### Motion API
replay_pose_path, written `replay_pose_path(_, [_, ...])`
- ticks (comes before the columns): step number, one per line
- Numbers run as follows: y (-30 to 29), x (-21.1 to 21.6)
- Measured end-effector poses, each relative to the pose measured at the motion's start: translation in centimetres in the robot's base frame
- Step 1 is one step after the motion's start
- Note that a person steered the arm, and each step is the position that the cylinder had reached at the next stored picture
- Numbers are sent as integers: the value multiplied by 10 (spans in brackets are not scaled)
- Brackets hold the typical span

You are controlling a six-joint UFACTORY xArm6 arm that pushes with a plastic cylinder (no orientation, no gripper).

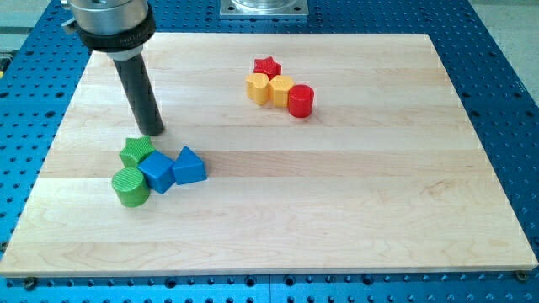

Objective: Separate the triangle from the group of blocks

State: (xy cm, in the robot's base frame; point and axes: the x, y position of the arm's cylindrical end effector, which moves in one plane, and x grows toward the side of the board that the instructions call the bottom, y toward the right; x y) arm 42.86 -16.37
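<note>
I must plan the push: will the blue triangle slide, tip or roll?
The blue triangle lies flat on the smooth wooden board, so it likely slides. Its straight sides may make it turn; rolling seems unlikely. It touches the blue cube, which may move too.

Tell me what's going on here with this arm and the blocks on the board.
A robot arm ending in a dark rod is working on a wooden board. My tip sits just behind the green star, at the top of a cluster that also holds a green cylinder, a blue cube and the blue triangle. The triangle touches the cube. A second group of red and yellow blocks lies apart, toward the view's top.
</note>
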Motion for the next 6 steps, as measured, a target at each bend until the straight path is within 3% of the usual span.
replay_pose_path(3, [126,76])
replay_pose_path(4, [120,121])
replay_pose_path(5, [132,122])
replay_pose_path(6, [203,136])
